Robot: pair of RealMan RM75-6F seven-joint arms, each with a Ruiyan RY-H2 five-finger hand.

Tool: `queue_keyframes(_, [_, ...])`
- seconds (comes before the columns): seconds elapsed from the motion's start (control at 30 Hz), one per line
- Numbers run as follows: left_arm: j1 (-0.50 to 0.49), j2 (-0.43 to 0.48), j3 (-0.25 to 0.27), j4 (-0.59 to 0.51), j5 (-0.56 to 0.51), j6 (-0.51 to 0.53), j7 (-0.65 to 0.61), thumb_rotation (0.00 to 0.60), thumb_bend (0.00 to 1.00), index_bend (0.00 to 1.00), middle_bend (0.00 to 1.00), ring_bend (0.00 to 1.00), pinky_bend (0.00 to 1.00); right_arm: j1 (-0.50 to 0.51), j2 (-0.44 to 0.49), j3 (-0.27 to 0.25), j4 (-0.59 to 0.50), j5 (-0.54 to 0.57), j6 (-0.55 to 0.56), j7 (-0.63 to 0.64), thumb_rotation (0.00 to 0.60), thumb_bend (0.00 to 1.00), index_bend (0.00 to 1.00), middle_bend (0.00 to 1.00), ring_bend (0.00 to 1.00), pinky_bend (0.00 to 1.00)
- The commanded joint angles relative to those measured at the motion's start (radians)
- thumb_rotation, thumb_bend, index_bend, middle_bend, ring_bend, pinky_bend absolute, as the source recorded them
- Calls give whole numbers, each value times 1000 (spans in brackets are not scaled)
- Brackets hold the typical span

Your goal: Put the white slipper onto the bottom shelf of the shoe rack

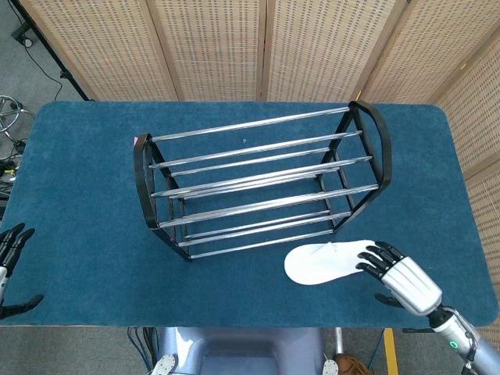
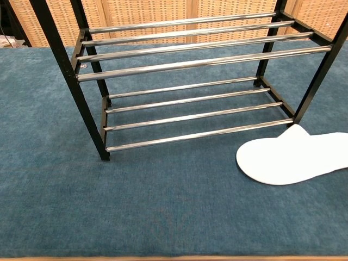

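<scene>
The white slipper (image 1: 322, 264) lies flat on the blue table in front of the shoe rack's right end; the chest view shows the slipper (image 2: 293, 159) at the right edge. The black shoe rack (image 1: 258, 183) with chrome bars stands mid-table, and its bottom shelf (image 2: 190, 117) holds nothing. My right hand (image 1: 400, 280) is at the slipper's right end with fingers spread, the fingertips (image 1: 373, 256) over its edge; whether they touch it is unclear. My left hand (image 1: 11, 269) hangs at the table's front left edge, fingers apart and holding nothing. Neither hand shows in the chest view.
The blue table (image 1: 78, 195) has bare cloth to the left of the rack and along its front edge. Woven folding screens (image 1: 266, 47) stand behind the table. Cables and a chair base (image 1: 8, 125) lie on the floor at the far left.
</scene>
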Motion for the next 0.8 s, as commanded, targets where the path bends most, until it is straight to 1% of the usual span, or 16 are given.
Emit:
queue_keyframes(0.03, [0,-1,0,0,0,1,1,600,89,0,0,0,0,38,-35,-6,76,-28,13,6,600,62,318,274,214,189])
queue_keyframes(0.13, [2,-2,1,0,5,4,3,600,89,0,0,0,0,74,-70,-7,176,-70,62,-10,600,85,318,274,214,198])
queue_keyframes(0.3, [1,-6,1,1,3,1,12,600,89,0,0,0,0,117,-126,-18,331,-117,133,-17,600,162,322,271,215,202])
queue_keyframes(0.47, [-2,-16,0,-1,-7,-8,34,600,89,0,0,0,0,147,-172,-40,451,-143,186,-5,600,201,313,269,215,202])
queue_keyframes(0.67, [-11,-32,-1,-5,-25,-30,69,600,89,0,0,0,0,182,-228,-79,579,-169,221,2,600,205,297,251,197,203])
queue_keyframes(0.8, [-19,-40,-3,-7,-39,-47,79,600,89,0,0,0,0,215,-267,-103,674,-183,230,0,600,207,289,223,161,207])
